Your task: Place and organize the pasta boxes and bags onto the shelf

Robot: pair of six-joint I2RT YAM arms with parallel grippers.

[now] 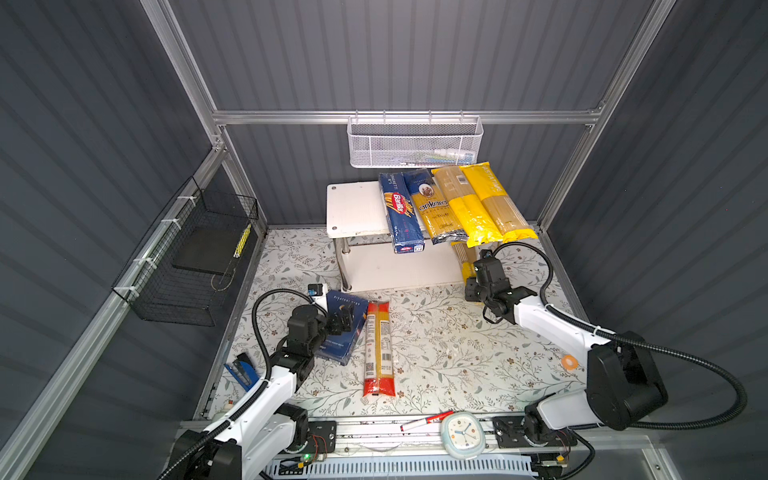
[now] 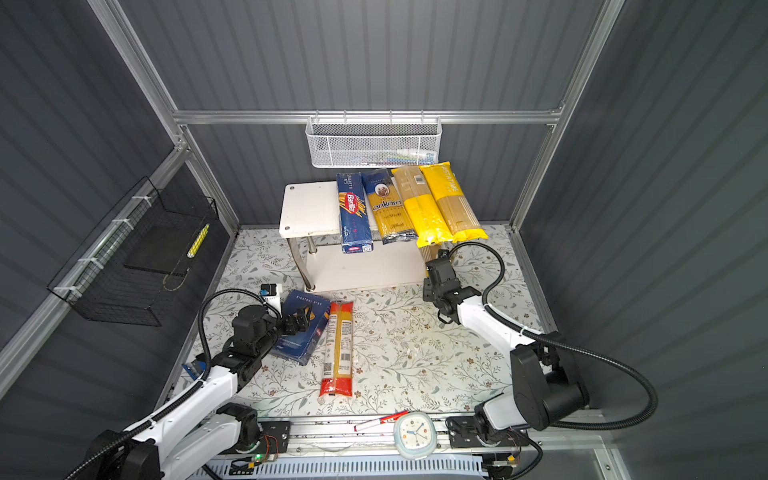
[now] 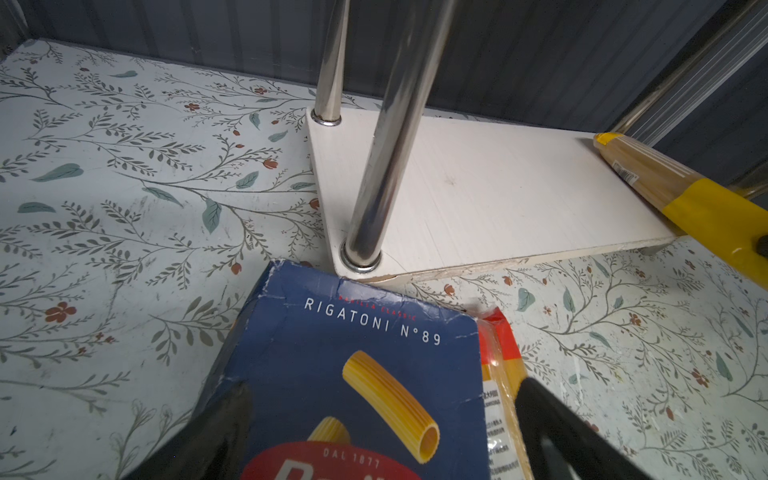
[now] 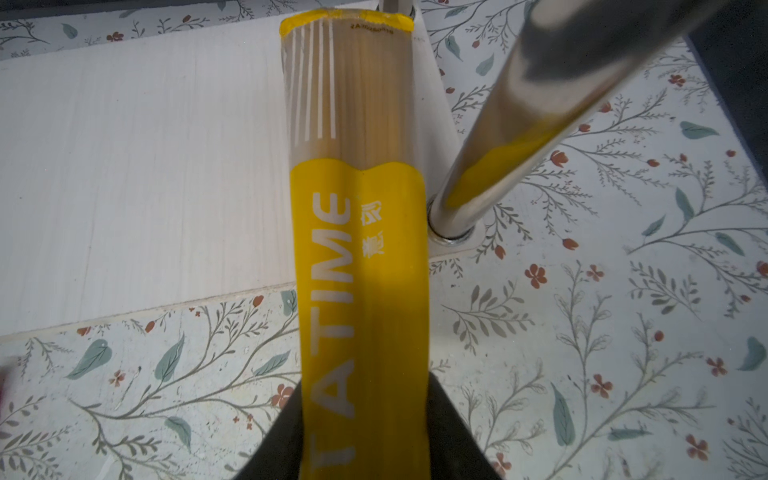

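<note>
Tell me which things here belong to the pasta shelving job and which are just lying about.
Job: shelf, spaghetti box, rigatoni box, blue-yellow bag, two top yellow bags, lower yellow bag, red-ended bag.
Lying about: white mesh basket, black wire basket, clock, red marker, orange ring.

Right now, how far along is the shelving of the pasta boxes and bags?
Done: the Barilla spaghetti box, ankara bag and two PASTATIME bags lie side by side on the shelf's top board. In hand: the right jaws grip a third PASTATIME bag, its far end on the lower board; the left jaws stand open astride the rigatoni box. Left: that box and the red-ended bag beside it.
</note>
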